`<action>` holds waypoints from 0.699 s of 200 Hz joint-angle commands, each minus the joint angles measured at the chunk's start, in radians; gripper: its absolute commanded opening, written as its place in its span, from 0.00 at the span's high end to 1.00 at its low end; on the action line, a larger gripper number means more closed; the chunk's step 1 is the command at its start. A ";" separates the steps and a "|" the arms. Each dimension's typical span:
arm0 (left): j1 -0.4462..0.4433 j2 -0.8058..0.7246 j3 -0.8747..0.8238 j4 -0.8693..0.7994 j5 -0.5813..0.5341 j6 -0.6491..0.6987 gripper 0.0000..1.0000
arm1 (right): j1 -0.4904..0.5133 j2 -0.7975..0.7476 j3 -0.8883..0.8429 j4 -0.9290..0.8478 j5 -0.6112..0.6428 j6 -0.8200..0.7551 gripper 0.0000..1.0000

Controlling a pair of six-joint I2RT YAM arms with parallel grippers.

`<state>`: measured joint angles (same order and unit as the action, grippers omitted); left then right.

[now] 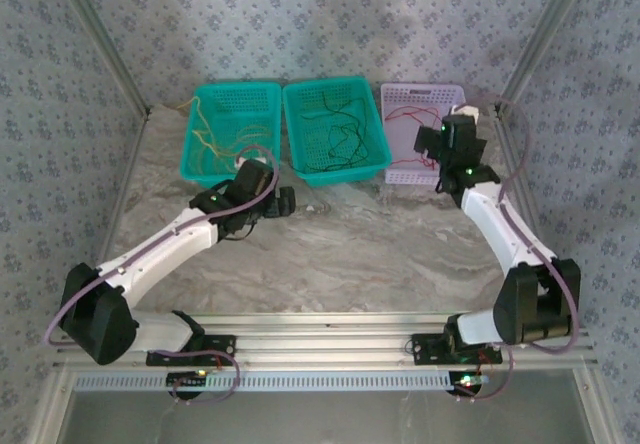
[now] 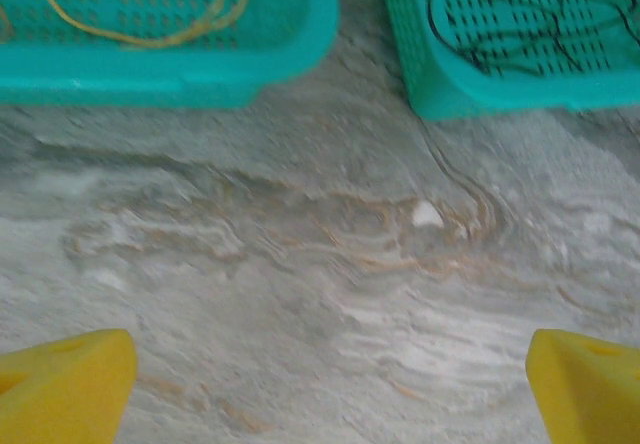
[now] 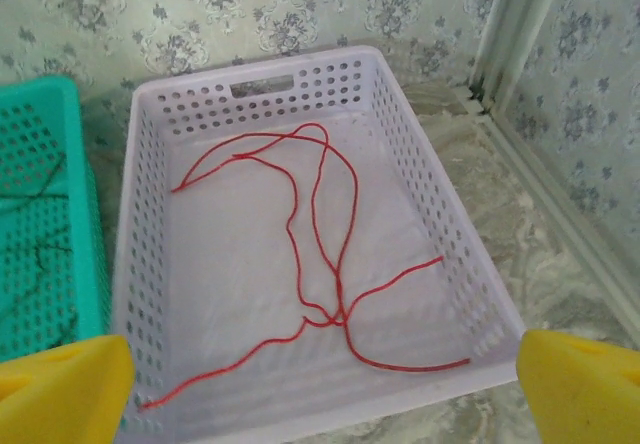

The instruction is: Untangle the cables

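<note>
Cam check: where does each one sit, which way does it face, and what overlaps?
Top external: above and behind the arm bases, looking down at the table and three baskets; both arms show.
Left wrist: low over the table, facing the left teal basket and middle teal basket; open left pincer with fingertips at bottom corners.
Right wrist: above the lilac basket, looking down at the red cable; open right pincer, fingertips likewise.
Shared: both wrist views catch the middle teal basket.

Left basket [image 1: 237, 87], middle basket [image 1: 325, 83] and right basket [image 1: 422, 88] sit side by side on the table [image 1: 350, 254], cables [image 3: 338, 316] in each.
</note>
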<state>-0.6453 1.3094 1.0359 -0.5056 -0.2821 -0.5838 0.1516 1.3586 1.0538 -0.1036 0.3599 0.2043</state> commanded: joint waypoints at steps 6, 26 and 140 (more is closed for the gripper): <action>0.034 -0.050 0.026 -0.017 -0.143 0.058 0.00 | -0.055 -0.058 -0.181 0.172 0.098 -0.114 0.00; 0.057 -0.115 -0.039 0.071 -0.239 0.098 0.00 | -0.104 -0.004 -0.290 0.241 0.084 -0.070 0.00; 0.383 -0.158 -0.285 0.362 -0.305 0.188 0.00 | -0.130 0.133 -0.663 0.894 -0.101 -0.190 0.00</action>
<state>-0.3260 1.1271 0.7742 -0.2581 -0.5533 -0.4400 0.0383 1.5177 0.4793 0.5560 0.3344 0.0250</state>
